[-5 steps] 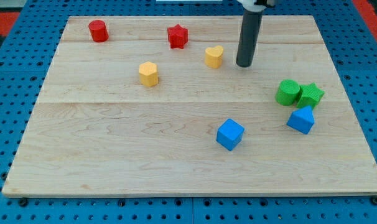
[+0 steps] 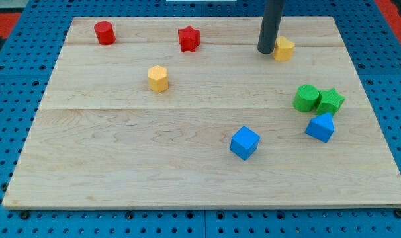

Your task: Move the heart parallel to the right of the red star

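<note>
The yellow heart point(image 2: 284, 48) lies near the view's top, right of centre, on the wooden board point(image 2: 121, 152). The red star point(image 2: 188, 38) lies to its left at a slightly higher level, well apart from it. My tip point(image 2: 265, 51) rests on the board right against the heart's left side; the dark rod rises out of the view's top.
A red cylinder point(image 2: 104, 32) sits at top left. A yellow hexagonal block point(image 2: 158, 78) lies left of centre. A green cylinder point(image 2: 306, 98) and a green star point(image 2: 331, 100) touch at the right, with a blue block point(image 2: 320, 127) below them. A blue cube point(image 2: 245, 143) lies at lower centre.
The yellow heart has moved right and slightly up, from beside the rod's left to its right. My tip has shifted a little right and up.
</note>
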Robot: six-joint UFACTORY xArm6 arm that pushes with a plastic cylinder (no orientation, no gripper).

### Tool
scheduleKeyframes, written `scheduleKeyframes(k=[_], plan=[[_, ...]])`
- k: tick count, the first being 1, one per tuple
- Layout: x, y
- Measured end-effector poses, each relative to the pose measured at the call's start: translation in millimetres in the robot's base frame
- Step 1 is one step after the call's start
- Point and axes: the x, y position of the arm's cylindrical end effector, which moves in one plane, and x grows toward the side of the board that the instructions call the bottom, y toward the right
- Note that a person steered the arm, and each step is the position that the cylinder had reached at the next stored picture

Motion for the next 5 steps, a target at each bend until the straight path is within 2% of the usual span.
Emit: scheduleKeyframes(k=[1, 2, 3, 5], plan=[[21.8, -32.4], [38.4, 41.8], [13.2, 63.3], [3.2, 87.2]])
